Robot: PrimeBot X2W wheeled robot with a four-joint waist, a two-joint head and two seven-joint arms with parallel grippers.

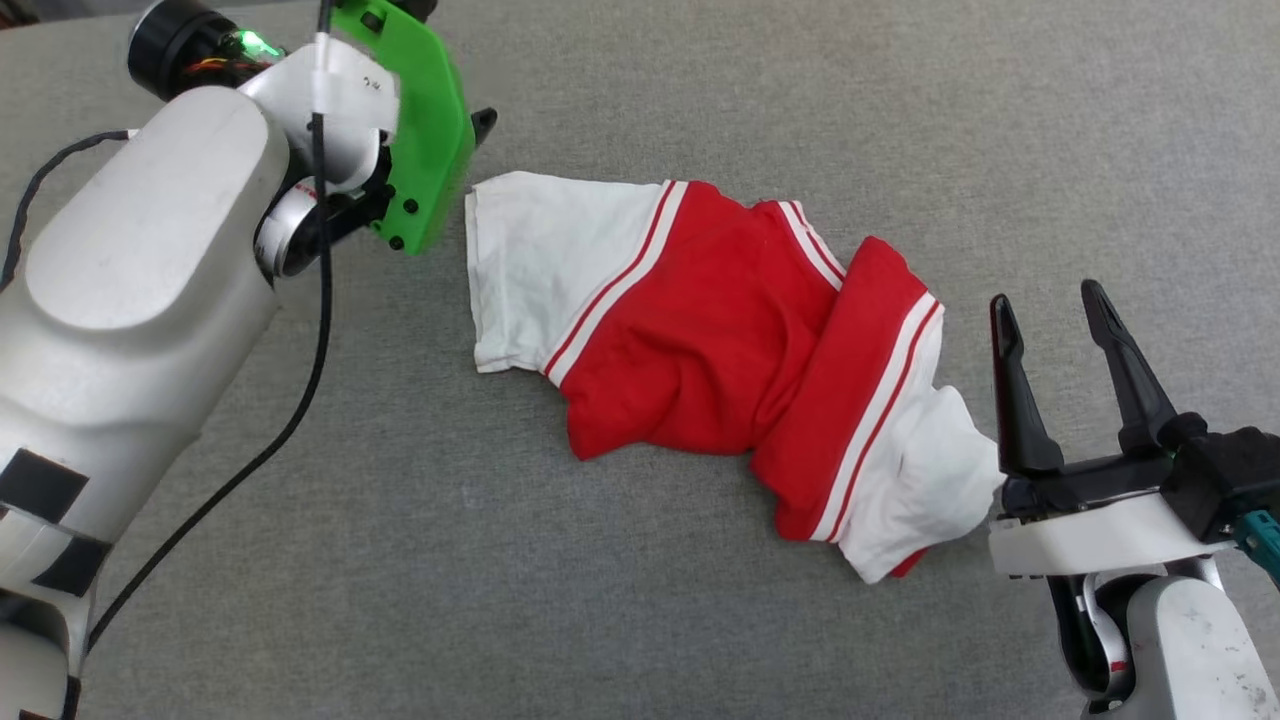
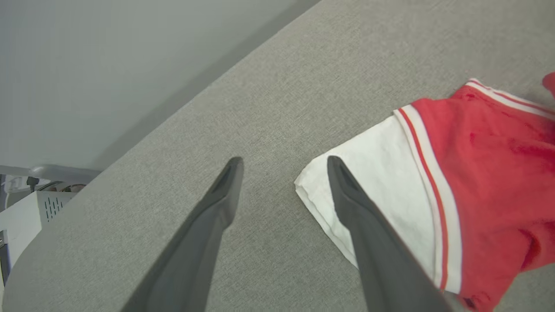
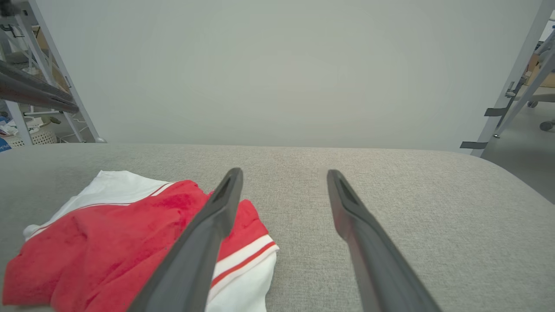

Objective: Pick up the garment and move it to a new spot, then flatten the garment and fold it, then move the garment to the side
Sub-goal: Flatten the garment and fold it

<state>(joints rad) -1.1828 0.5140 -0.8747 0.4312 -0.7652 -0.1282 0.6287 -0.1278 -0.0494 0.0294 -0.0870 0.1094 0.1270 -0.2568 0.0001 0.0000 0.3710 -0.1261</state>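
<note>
At garment (image 1: 720,340) ends, on grey surface (image 1: 600,620): left jaws spread wide, empty; right jaws same.

Bright, even, soft light in all three views, with no glare.

In the head view the shirt (image 1: 700,330) is sharp, and its folds throw only faint, soft-edged shadows onto the grey cloth surface (image 1: 640,620) just below it. Up and left of the shirt, the green guard (image 1: 425,130) has a smeared edge. In the left wrist view the shirt's red looks blotchy and oversaturated, and the left gripper (image 2: 284,159) beside it is soft-edged so near the lens. In the right wrist view, the metal post (image 3: 518,73) far right of the shirt leans from wide-angle distortion.
</note>
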